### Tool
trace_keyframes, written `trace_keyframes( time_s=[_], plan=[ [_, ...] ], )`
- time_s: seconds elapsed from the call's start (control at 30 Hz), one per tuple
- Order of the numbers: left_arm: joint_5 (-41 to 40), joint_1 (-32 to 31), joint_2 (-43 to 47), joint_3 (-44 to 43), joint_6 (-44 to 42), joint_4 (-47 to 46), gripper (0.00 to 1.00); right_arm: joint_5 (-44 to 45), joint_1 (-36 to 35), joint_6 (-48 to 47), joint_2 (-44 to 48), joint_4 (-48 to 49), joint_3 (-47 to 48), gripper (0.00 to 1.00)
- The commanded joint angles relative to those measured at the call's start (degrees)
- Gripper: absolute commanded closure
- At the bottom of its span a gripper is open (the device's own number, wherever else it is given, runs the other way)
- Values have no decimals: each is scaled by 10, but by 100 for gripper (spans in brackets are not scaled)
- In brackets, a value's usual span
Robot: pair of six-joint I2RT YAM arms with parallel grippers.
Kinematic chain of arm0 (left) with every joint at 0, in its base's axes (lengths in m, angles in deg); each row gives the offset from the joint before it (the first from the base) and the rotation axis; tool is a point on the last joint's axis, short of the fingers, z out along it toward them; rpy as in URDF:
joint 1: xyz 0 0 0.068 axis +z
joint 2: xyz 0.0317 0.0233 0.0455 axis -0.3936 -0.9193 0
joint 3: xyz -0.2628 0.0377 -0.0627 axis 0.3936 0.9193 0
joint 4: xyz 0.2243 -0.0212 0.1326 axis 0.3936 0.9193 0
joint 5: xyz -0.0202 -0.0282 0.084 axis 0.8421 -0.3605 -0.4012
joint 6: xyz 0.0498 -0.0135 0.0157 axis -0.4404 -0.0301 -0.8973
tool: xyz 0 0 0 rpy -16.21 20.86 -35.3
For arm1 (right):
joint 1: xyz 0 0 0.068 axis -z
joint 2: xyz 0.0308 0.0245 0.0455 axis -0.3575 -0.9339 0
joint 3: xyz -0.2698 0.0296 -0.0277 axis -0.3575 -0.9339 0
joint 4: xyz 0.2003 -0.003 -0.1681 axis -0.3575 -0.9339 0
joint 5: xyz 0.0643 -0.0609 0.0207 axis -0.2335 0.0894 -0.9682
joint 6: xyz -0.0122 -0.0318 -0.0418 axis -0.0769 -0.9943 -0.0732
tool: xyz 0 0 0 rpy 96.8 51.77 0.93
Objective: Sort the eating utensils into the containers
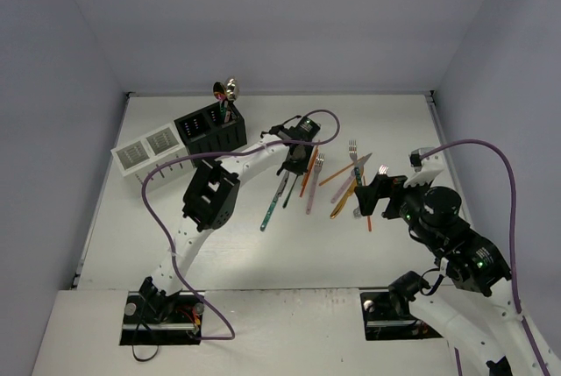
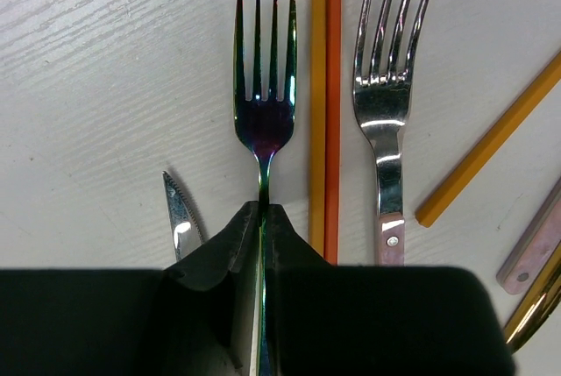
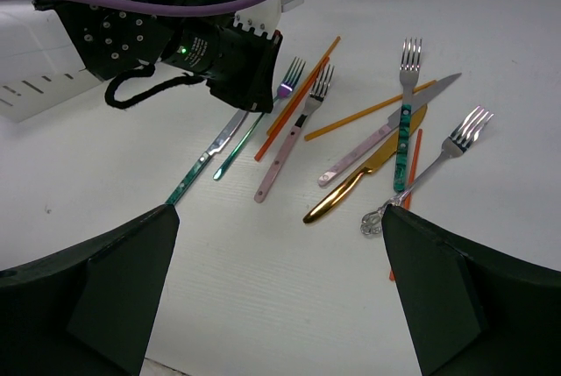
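My left gripper (image 2: 263, 218) is shut on the thin stem of a rainbow-tinted fork (image 2: 264, 87), just below its tines; in the top view that gripper (image 1: 294, 160) sits over the left end of the utensil pile. Beside the fork lie a pair of orange sticks (image 2: 324, 87), a pink-handled fork (image 2: 386, 104) and a serrated knife tip (image 2: 180, 223). My right gripper (image 3: 279, 218) is open and holds nothing, hovering near a gold knife (image 3: 359, 183) and an ornate silver fork (image 3: 438, 157). The black caddy (image 1: 210, 131) holds a spoon (image 1: 230, 88); the white caddy (image 1: 149, 150) lies beside it.
More utensils spread over the table's middle: a green-handled fork (image 3: 405, 104), a pink-handled knife (image 3: 386, 135) and loose orange sticks (image 3: 368, 113). A purple cable (image 1: 263, 150) loops over the left arm. Grey walls close in on three sides.
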Motion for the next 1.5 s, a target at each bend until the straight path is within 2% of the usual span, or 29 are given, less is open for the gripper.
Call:
trace_keyframes(
  time_s=[0.0, 0.17, 0.33, 0.43, 0.67, 0.8, 0.97, 1.2, 1.47],
  plan=[
    [-16, 6, 52, -28, 2, -4, 100, 14, 3, 7, 4, 21, 19, 0],
    [-71, 12, 154, -4, -12, -43, 100, 19, 3, 7, 11, 20, 24, 0],
    [-118, 37, 299, 100, -22, -165, 100, 24, 3, 6, 5, 20, 31, 0],
    [-132, 77, 389, 178, -37, -258, 100, 30, 3, 4, -1, 21, 35, 0],
    [-168, 173, 483, 274, -107, -376, 100, 47, 2, -3, -18, 21, 42, 0],
    [-155, 234, 484, 297, -124, -455, 100, 63, 2, -5, -28, 22, 43, 0],
    [-134, 290, 442, 310, -128, -522, 100, 75, 2, -7, -33, 25, 41, 0],
    [-148, 307, 377, 313, -168, -596, 100, 88, 2, -1, -31, 27, 36, 0],
    [-164, 311, 356, 402, -149, -659, 100, 104, 2, 5, -33, 27, 32, 0]
  ],
)
